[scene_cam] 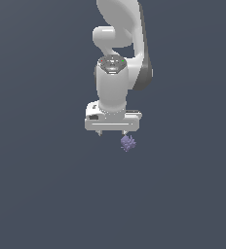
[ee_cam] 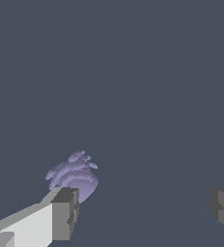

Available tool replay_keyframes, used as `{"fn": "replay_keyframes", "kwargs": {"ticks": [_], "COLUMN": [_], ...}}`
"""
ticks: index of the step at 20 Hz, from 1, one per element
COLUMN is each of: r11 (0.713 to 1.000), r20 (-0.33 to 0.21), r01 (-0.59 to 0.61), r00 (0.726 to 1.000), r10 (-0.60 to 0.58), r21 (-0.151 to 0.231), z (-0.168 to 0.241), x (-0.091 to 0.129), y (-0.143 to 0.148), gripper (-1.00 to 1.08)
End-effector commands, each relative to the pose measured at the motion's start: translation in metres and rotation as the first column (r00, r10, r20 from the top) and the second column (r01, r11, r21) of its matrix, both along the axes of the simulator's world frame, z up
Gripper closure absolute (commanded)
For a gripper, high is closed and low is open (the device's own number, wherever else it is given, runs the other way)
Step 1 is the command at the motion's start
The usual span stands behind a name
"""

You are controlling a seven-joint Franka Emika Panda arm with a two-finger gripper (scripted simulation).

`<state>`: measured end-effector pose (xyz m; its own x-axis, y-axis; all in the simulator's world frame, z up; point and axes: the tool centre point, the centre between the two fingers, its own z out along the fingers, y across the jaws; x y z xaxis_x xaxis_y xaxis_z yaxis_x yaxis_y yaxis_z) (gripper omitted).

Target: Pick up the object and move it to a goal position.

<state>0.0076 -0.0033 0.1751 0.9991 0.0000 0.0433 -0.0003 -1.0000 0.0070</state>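
Wrist view, tool [ee_cam: 143, 214] spread wide, one finger [ee_cam: 63, 212] partly hiding lump [ee_cam: 75, 176]

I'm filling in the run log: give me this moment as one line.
gripper: open, empty | object: purple lump beside one fingertip, off-centre, not between jaws | grasp: not yet made

A plain, dark slate-blue surface [scene_cam: 42, 194] fills both views without visible edge or marking, and the only thing on it is a small, spiky lavender-purple lump [scene_cam: 128, 143] near its middle.
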Motion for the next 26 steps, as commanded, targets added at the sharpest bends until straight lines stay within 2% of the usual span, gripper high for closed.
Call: {"fn": "replay_keyframes", "kwargs": {"ticks": [1,9,14,21,26], "r11": [1.0,0.996,0.977,0.909,0.858], "r20": [0.001,-0.007,-0.017,-0.034,-0.04], "r01": [-0.002,-0.094,-0.211,-0.416,-0.513], "r00": [1.0,0.996,0.977,0.909,0.857], "r10": [0.002,0.094,0.211,0.416,0.513], "r21": [0.0,-0.004,-0.006,-0.003,0.002], "z": [0.0,-0.013,-0.03,-0.06,-0.074], "x": [0.0,-0.004,-0.01,-0.022,-0.03], "y": [0.0,0.012,0.027,0.055,0.069], "gripper": [-0.92,-0.92,-0.92,-0.92,-0.92]}}
